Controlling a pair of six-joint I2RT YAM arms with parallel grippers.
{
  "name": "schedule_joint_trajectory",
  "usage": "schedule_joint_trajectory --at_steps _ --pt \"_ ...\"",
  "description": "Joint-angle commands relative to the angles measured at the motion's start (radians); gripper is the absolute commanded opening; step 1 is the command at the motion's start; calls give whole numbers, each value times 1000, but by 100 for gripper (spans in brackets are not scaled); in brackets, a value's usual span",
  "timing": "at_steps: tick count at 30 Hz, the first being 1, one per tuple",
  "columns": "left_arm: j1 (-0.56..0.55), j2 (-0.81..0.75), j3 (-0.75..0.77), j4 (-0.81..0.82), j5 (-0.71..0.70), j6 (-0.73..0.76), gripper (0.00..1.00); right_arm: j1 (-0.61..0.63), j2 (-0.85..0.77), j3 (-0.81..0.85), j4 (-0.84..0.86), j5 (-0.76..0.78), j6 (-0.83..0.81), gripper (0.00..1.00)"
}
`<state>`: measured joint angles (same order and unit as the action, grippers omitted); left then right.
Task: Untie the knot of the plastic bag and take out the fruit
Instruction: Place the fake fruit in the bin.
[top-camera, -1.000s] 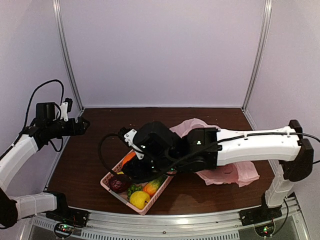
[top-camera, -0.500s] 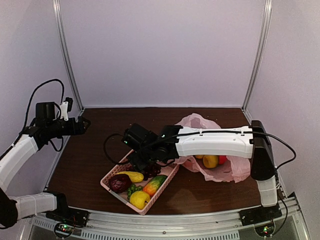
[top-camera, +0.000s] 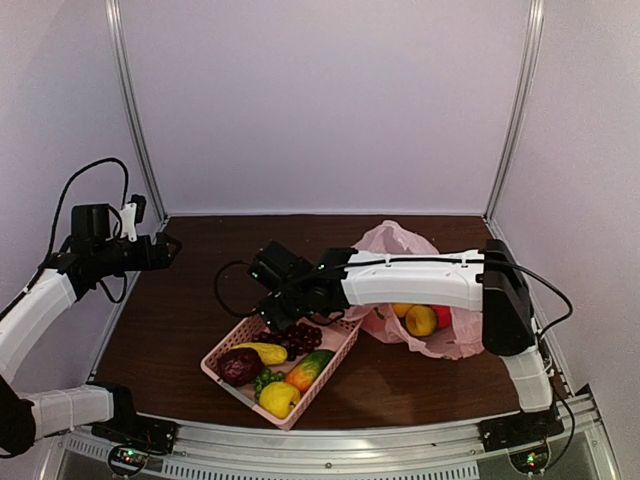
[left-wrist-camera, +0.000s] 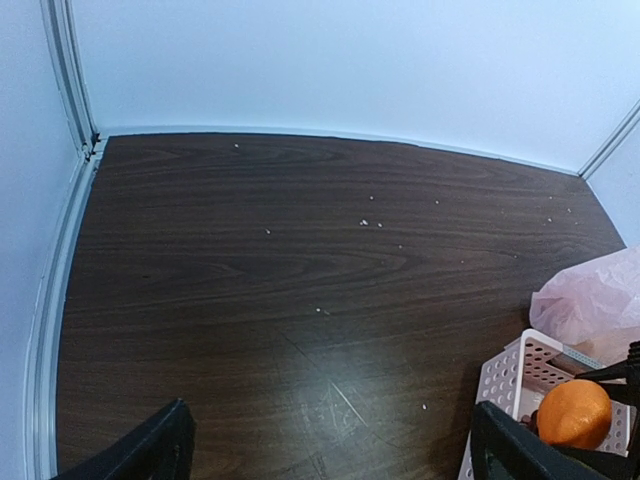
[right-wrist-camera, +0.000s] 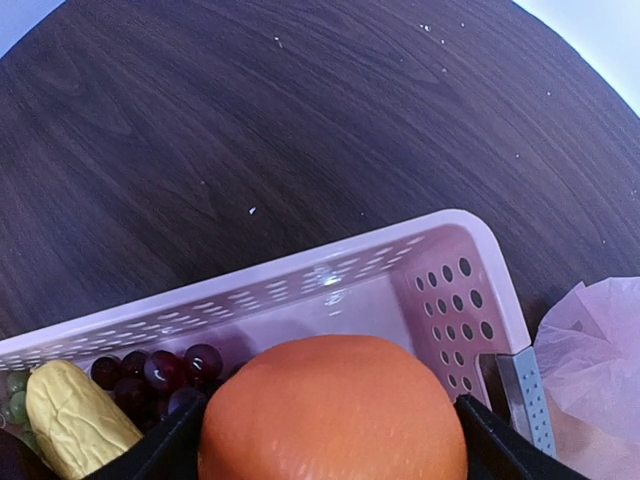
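My right gripper (right-wrist-camera: 330, 425) is shut on an orange fruit (right-wrist-camera: 330, 410), one finger against each side of it. It hangs over the far corner of the pink basket (right-wrist-camera: 300, 270); in the top view this gripper (top-camera: 290, 300) covers that corner. The pink plastic bag (top-camera: 400, 240) lies right of the basket with its mouth open. A yellow fruit (top-camera: 421, 320) and a red one (top-camera: 443, 318) show inside it. No knot shows. My left gripper (top-camera: 170, 245) hangs open and empty at the far left, and its wrist view (left-wrist-camera: 335, 445) catches the orange (left-wrist-camera: 573, 413).
The basket (top-camera: 225, 350) holds a dark grape bunch (top-camera: 300, 337), a maroon fruit (top-camera: 238, 366), a yellow lemon (top-camera: 279, 398) and several other toy pieces. White walls and metal posts close in the brown table (top-camera: 170, 320).
My right arm has come down over the basket's far corner, carrying the orange. The bag and the fruit inside it have come into view. The left arm has not moved.
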<state>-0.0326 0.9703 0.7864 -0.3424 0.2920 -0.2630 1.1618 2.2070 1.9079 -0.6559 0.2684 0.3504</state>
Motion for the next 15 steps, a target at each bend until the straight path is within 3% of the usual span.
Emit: schedule_joint_trajectory --at_steps 1,6,15 --pt "3 -4 -5 34 9 11 97 1 7 31 9 -8 -18 85" --pt "3 -7 -7 34 6 11 97 1 -12 35 22 -26 -28 92" --pt "3 -13 -10 34 -11 10 97 2 -84 46 52 -74 -55 92"
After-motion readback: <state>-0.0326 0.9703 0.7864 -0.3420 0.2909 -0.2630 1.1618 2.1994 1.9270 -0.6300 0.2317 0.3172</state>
